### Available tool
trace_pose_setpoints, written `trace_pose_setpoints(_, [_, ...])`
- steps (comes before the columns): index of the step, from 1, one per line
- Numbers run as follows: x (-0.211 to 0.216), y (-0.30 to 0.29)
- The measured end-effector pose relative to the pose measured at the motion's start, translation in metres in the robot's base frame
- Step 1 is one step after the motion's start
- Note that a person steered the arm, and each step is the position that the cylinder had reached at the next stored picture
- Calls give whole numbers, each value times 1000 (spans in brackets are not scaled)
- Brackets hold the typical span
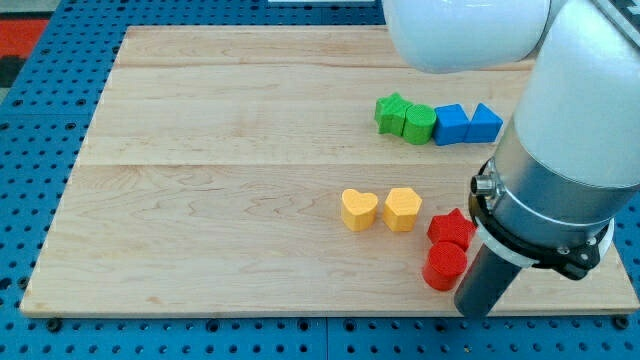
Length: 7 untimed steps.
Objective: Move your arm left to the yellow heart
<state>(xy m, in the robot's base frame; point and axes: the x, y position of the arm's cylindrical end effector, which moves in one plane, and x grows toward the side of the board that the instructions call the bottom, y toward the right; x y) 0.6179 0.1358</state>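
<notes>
1. The yellow heart (359, 209) lies on the wooden table (220, 190), a little right of the middle and toward the view's bottom.
2. Just beside it on the view's right sits a yellow block (403, 208) with angled sides; the two are near each other but look slightly apart.
3. My tip (476, 310) is the tool here, a plain dark rod with nothing to clench or release; it grasps nothing. It stands near the table's bottom edge, well to the view's right of the yellow heart and somewhat lower.
4. Between my tip and the heart are a red star (452, 227) and a red round block (445, 266), the latter just left of the rod.
5. Toward the view's top right stand a green star (392, 113), a green round block (420, 124), a blue cube-like block (451, 124) and a blue triangular block (485, 123), packed in a row.
</notes>
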Motion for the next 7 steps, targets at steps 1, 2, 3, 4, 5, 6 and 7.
trace_pose_setpoints(1, [0,0])
trace_pose_setpoints(2, [0,0])
trace_pose_setpoints(3, [1,0])
trace_pose_setpoints(4, [1,-1])
trace_pose_setpoints(5, [1,-1])
trace_pose_setpoints(6, [0,-1])
trace_pose_setpoints(7, [0,-2])
